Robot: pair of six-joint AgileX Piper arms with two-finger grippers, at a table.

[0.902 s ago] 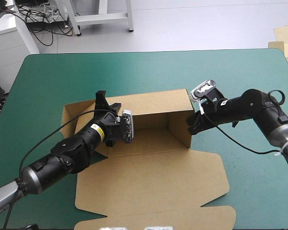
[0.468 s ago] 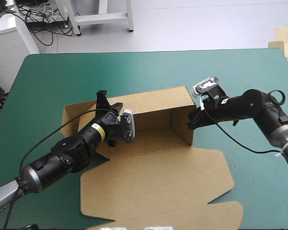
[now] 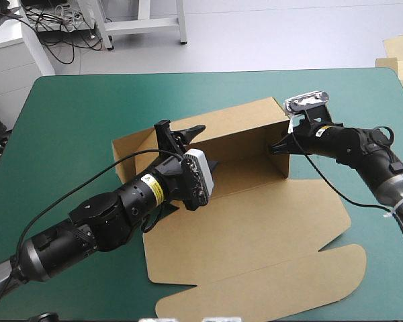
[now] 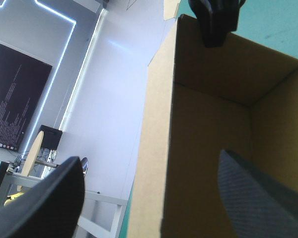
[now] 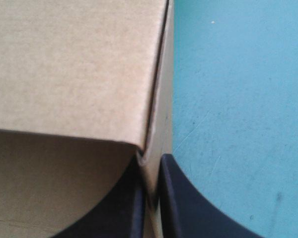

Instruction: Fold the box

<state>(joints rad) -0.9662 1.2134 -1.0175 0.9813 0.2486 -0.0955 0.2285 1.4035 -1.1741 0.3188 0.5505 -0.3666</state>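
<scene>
The brown box lies mid-table with its back wall and right end wall raised and its lid flat toward the near edge. My left gripper is open at the back wall's left end. In the left wrist view the wall's edge stands between its spread fingers. My right gripper is shut on the right end wall at the back corner. In the right wrist view the board is pinched between that gripper's two black fingertips. The right gripper also shows at the box's far corner.
The teal-green cover lies bare left of and behind the box. A left flap of the box stands up beside my left arm. More pale board shows past the table's far right corner.
The box and both arms have shifted to the right and farther back. My left gripper has opened and let go of the back wall. My right gripper has shut on the end wall.
</scene>
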